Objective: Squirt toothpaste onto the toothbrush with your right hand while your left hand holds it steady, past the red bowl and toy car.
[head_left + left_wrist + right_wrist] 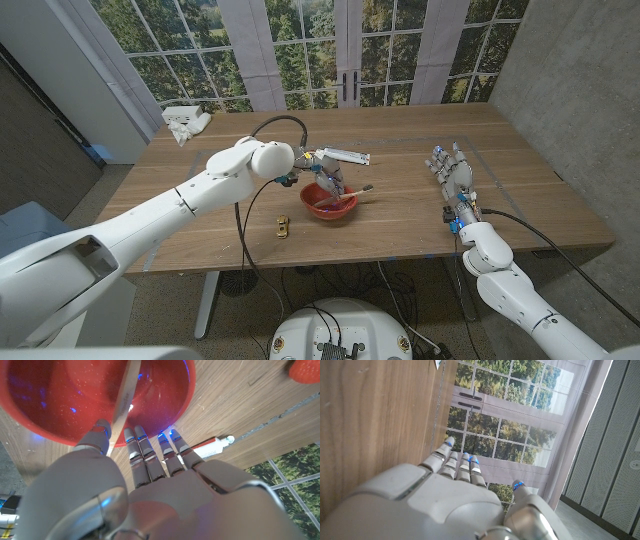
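Left hand is over the red bowl at table centre, reaching in from the bowl's ten o'clock side. The toothbrush lies in the bowl, its bristle head sticking out over the rim toward two o'clock. In the left wrist view the left hand has its fingers stretched out straight at the bowl's rim, and the pale brush handle runs down between thumb and fingers; whether it is actually gripped, I cannot tell. The toothpaste tube lies on the wood just past the left hand, at twelve o'clock of the bowl; it shows to the right of the fingers in the wrist view too. The toy car, small and yellow, sits at seven o'clock of the bowl, near the front edge. Right hand is well apart at three o'clock, fingers straight and spread, holding nothing; its wrist view shows the right hand beside the wood surface, fingers extended. A crumpled white cloth lies at the far left corner of the table.
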You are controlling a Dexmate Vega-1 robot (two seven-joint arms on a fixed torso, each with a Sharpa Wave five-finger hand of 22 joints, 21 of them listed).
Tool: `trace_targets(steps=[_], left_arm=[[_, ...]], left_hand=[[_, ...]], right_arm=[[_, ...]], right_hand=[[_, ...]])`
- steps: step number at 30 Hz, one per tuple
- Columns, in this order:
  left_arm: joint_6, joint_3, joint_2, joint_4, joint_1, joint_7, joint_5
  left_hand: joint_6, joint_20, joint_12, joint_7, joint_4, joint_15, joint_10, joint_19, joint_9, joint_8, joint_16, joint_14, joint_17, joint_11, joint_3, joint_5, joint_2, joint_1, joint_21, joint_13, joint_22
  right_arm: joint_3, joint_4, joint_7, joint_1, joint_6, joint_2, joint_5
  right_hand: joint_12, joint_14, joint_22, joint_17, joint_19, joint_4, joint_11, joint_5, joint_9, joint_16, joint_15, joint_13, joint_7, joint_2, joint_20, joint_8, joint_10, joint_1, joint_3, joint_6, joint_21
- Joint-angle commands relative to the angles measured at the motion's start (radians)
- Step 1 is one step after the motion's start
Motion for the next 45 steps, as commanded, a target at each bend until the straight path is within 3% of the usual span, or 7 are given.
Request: trace_targets(steps=[1,9,14,18,27,38,45], left_arm=[[0.014,-0.015,0.022,-0.06,0.022,0.038,0.027],[0.07,-0.056,0.066,-0.176,0.096,0.107,0.12],[0.109,-0.055,0.074,-0.222,0.126,0.101,0.207],[0.117,-0.064,0.069,-0.229,0.135,0.07,0.208],[0.112,-0.055,0.057,-0.233,0.131,0.01,0.243],[0.075,-0.036,0.032,-0.225,0.115,-0.058,0.272],[0.075,-0.029,0.023,-0.233,0.113,-0.105,0.298]], left_hand=[[0.004,-0.001,0.002,0.004,0.001,-0.09,0.014,-0.002,0.005,0.004,0.002,-0.002,0.001,0.004,-0.01,0.001,0.007,-0.002,-0.003,-0.001,0.003],[0.04,0.008,0.023,0.015,-0.004,-0.099,0.071,-0.03,0.005,0.018,0.006,0.011,-0.003,0.005,-0.024,0.0,0.001,0.001,-0.024,0.005,0.003],[0.088,0.002,0.055,0.017,-0.007,-0.112,0.169,-0.044,0.005,0.032,0.013,0.031,-0.006,-0.007,-0.04,-0.001,-0.006,0.008,-0.045,0.02,0.001],[0.142,-0.002,0.076,0.02,-0.007,-0.121,0.24,-0.04,0.006,0.048,0.024,0.061,-0.004,-0.008,-0.049,-0.001,-0.003,0.013,-0.055,0.031,0.0],[0.154,-0.007,0.031,-0.015,-0.021,-0.136,0.196,-0.054,0.004,0.041,0.018,0.067,-0.008,-0.025,-0.058,-0.001,-0.026,0.048,-0.079,0.02,-0.002],[0.177,-0.013,0.019,-0.057,-0.027,-0.147,0.205,-0.052,0.002,0.042,0.009,0.057,-0.008,-0.033,-0.055,0.002,-0.037,0.102,-0.09,0.011,-0.003],[0.172,-0.012,0.013,-0.058,-0.024,-0.148,0.207,-0.065,0.001,0.036,0.003,0.047,-0.008,-0.034,-0.057,0.002,-0.043,0.117,-0.101,0.007,-0.003]], right_arm=[[0.001,0.011,0.011,0.003,0.007,0.003,0.008],[0.001,0.01,0.015,0.002,0.015,0.006,0.01],[0.001,0.011,0.016,0.001,0.025,0.011,0.009],[0.002,0.011,0.016,0.0,0.032,0.012,0.006],[0.006,0.007,0.014,-0.013,0.053,0.016,0.001],[0.013,0.006,0.012,-0.031,0.074,0.019,-0.002],[0.015,0.006,0.011,-0.035,0.079,0.02,-0.005]], right_hand=[[0.004,0.008,0.002,0.003,0.009,-0.001,0.002,0.0,0.005,0.008,0.003,0.002,0.002,0.02,0.004,0.006,0.01,0.0,-0.004,0.008,0.006],[0.003,0.011,0.002,0.002,0.013,-0.002,0.002,0.0,0.005,0.009,0.004,0.002,0.002,0.02,0.007,0.006,0.011,0.001,-0.004,0.009,0.007],[0.004,0.014,0.002,0.001,0.017,-0.002,0.002,0.0,0.005,0.01,0.004,0.002,0.002,0.02,0.008,0.006,0.013,0.002,-0.004,0.01,0.008],[0.004,0.02,0.003,0.0,0.02,-0.004,0.0,0.0,0.005,0.011,0.003,0.002,0.002,0.019,0.009,0.005,0.013,0.003,-0.004,0.009,0.009],[0.004,0.026,0.003,-0.001,0.027,-0.005,0.002,-0.001,0.005,0.013,0.003,0.002,0.002,0.016,0.01,0.005,0.016,0.004,-0.004,0.01,0.01],[0.005,0.03,0.003,-0.003,0.03,-0.007,0.002,-0.001,0.005,0.013,0.006,0.002,0.003,0.013,0.011,0.006,0.019,0.004,-0.005,0.013,0.01],[0.005,0.032,0.003,-0.003,0.034,-0.007,0.001,-0.002,0.005,0.013,0.007,0.002,0.003,0.012,0.013,0.007,0.021,0.003,-0.006,0.014,0.01]])
